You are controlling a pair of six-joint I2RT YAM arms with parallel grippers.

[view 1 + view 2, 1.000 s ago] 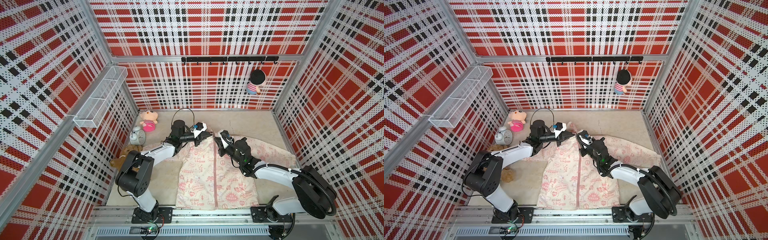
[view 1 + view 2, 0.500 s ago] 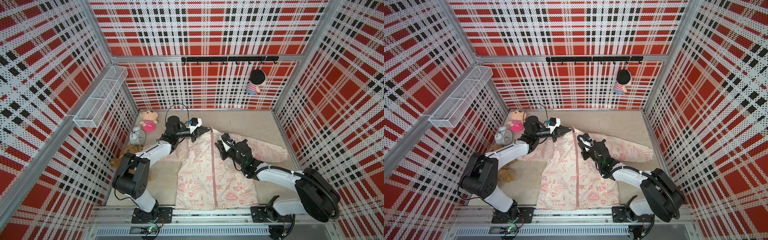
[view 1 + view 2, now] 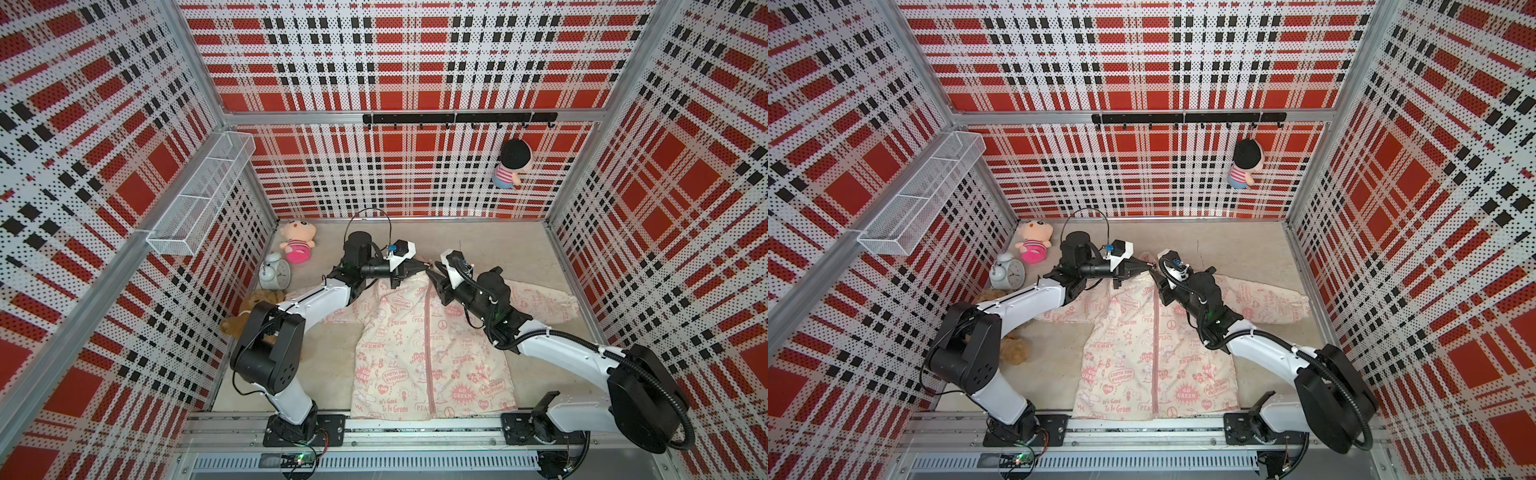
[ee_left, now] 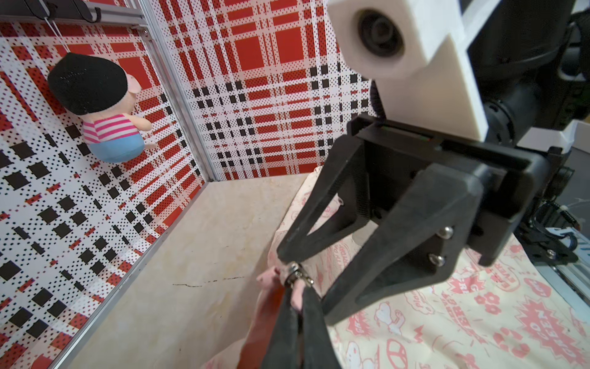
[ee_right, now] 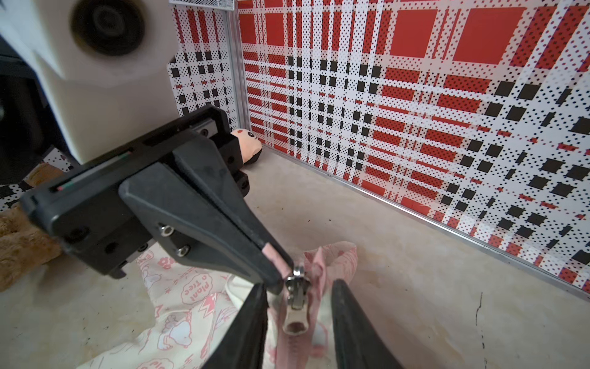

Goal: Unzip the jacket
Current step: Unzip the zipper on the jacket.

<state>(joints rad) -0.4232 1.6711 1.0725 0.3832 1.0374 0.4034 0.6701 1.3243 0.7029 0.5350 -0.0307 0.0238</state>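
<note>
Left end effector (image 3: pixel 420 269) clenches the jacket (image 3: pixel 415 357) at its far collar edge; right end effector (image 3: pixel 435 277), released, straddles the zipper pull (image 5: pixel 295 314). Open surface (image 3: pixel 498 245) lies beyond and right.

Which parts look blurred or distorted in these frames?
In both top views: evenly lit, sharp, walls splayed by the wide lens. Right wrist view: zipper pull crisp, the near white camera housing blurred. Left wrist view: hanging doll clear.
</note>
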